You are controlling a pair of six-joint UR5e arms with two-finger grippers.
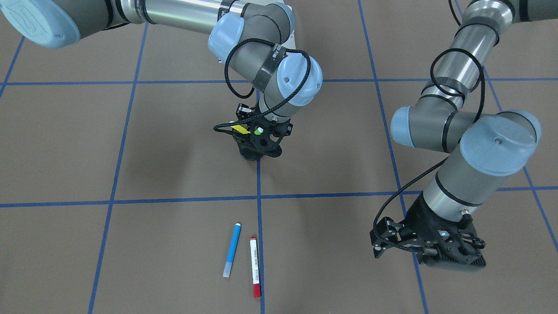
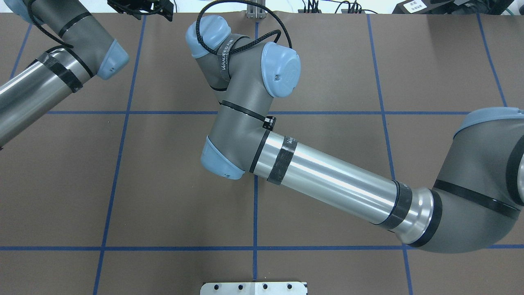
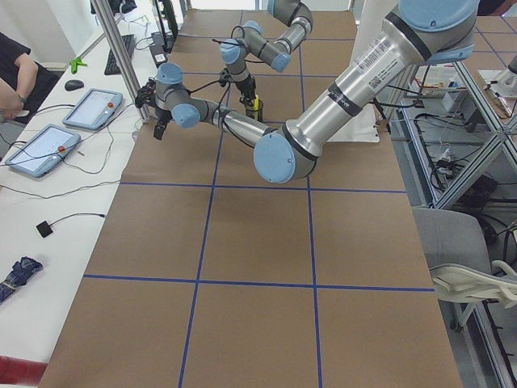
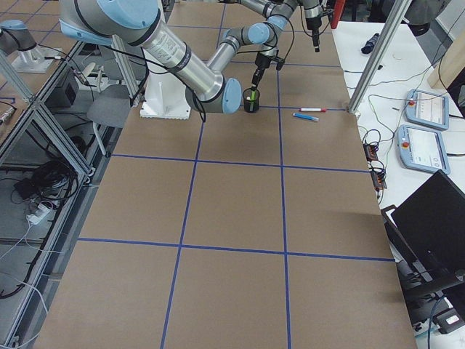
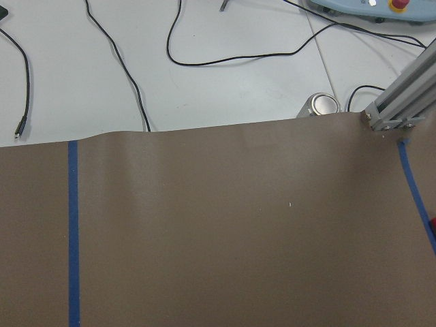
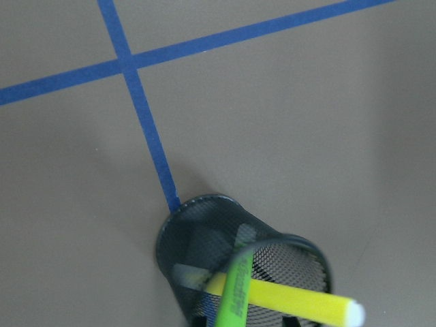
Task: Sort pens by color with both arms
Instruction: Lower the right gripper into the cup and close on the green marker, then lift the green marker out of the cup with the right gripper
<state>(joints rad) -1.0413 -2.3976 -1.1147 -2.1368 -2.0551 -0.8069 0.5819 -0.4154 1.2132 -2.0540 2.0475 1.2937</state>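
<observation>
light: bright, even | shadows: soft on table (image 1: 165,148) | glare: right arm (image 2: 335,180) tube | blur: green pen (image 6: 235,289)

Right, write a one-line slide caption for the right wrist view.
Green pen and yellow pen cross in a black mesh cup on blue tape.

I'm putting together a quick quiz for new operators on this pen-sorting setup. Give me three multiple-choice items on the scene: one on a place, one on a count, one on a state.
1. Where is the yellow pen?
A) on the table
B) in the mesh cup
C) on a tablet

2. How many pens lie on the table?
A) one
B) two
C) four

3. How is the blue pen posed?
A) lying flat
B) standing upright
C) leaning on the cup

Answers:
1 B: the right wrist view shows it crossing the green pen inside the cup.
2 B: only the blue pen and the red-ended pen lie there.
3 A: it lies flat beside the red-ended pen, not touching it.
</observation>
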